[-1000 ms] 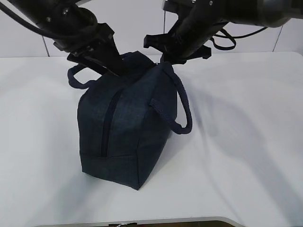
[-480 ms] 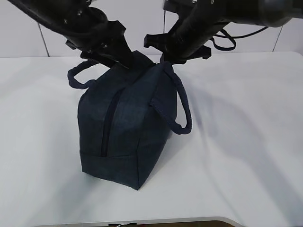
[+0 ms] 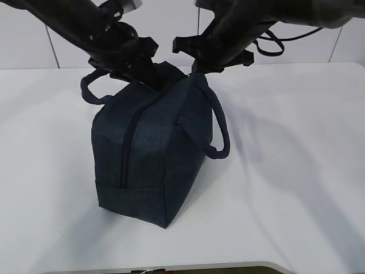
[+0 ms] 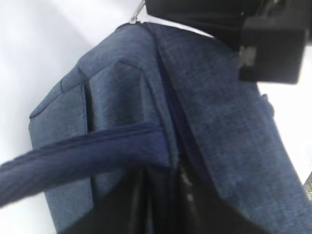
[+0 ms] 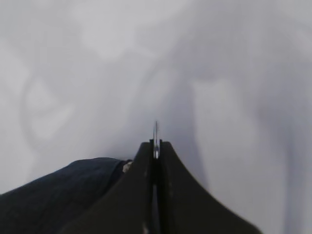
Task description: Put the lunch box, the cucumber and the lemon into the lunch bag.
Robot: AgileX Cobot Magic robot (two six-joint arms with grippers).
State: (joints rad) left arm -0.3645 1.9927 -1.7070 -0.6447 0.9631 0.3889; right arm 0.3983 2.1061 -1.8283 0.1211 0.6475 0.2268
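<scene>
White table — boxy denim-weave lunch bag

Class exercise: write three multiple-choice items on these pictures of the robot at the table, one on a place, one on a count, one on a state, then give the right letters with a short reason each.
1. Where does the lunch bag stand?
A. on the white table
B. on a chair
C. on the floor

2. How many loop handles of the bag show in the exterior view?
A. none
B. two
C. four

3. In what state is the right tool in its wrist view?
A. wide open over a lemon
B. shut on a thin metal piece
C. holding a cucumber

Answers:
1 A, the bag's base rests on the white tabletop.
2 B, one loop hangs at the bag's left, one at its right.
3 B, the black fingers meet, with a thin metal edge between their tips.
</scene>
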